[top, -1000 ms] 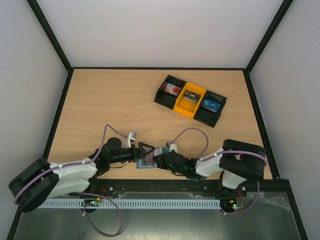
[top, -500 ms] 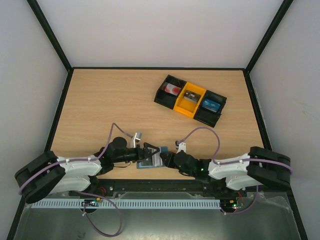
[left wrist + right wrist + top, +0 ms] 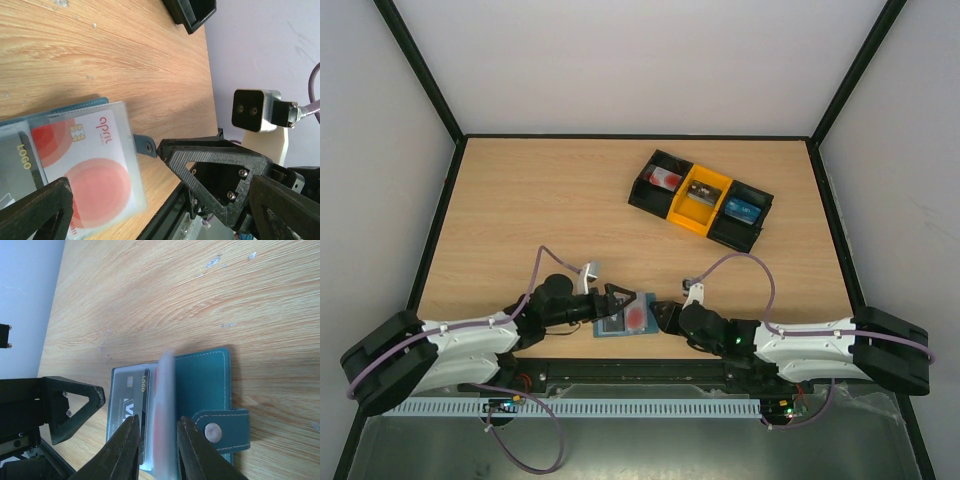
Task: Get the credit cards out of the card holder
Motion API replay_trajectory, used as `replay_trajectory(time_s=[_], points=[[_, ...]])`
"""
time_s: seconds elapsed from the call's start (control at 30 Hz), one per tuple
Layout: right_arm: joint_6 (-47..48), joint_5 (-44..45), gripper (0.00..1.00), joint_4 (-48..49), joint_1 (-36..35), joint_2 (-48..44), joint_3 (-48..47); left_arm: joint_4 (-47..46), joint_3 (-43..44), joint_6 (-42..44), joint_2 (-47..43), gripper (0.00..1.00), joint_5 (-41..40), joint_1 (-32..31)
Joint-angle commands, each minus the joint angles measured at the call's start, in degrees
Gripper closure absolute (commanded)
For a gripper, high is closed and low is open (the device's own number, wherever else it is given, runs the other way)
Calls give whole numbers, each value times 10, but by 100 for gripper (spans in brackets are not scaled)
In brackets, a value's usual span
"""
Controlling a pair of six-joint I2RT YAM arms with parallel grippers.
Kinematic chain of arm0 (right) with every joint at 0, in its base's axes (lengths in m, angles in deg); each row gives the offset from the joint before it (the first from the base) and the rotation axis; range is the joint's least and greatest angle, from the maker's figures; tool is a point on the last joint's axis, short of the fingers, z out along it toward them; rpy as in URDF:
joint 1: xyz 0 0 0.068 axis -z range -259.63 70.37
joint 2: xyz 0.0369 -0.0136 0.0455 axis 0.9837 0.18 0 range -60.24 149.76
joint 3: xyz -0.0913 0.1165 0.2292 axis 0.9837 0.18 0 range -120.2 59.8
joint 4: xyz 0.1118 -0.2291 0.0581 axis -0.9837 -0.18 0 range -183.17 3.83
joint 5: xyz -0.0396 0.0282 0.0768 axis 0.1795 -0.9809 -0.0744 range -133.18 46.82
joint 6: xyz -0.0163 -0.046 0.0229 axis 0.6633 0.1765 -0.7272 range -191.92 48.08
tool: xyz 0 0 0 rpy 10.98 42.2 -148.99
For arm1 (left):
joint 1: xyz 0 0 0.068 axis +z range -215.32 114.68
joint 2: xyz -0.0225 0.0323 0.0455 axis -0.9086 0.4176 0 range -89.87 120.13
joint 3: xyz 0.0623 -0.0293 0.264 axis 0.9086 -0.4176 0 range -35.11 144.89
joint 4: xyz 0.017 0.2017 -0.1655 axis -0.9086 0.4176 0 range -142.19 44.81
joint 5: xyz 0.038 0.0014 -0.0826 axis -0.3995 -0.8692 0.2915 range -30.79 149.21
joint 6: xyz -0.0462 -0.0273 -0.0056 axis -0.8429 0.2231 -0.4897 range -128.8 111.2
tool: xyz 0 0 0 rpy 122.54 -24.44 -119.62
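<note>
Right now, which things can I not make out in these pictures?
- Right wrist: the clear pocket leaf is blurred; whether the right end effector grips it is unclear.
- Left wrist: the dark grey card is cut off by the left edge.
- Top view: the tray contents are too small to identify.

Desk [image 3: 520, 220]: light wood, as I see it.
Card holder [image 3: 623, 318]: open, at the near edge, middle.
Tray [image 3: 688, 222]: towards far right corner.
</note>
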Motion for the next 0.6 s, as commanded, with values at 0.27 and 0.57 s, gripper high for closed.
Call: replay_trajectory(time_s=[0.27, 0.57], points=[[32, -12, 78, -23, -3, 7, -41, 62, -1, 26, 4, 21, -56, 1], [50, -47, 88, -3, -3, 76, -80, -7, -14, 17, 62, 44, -42, 4]])
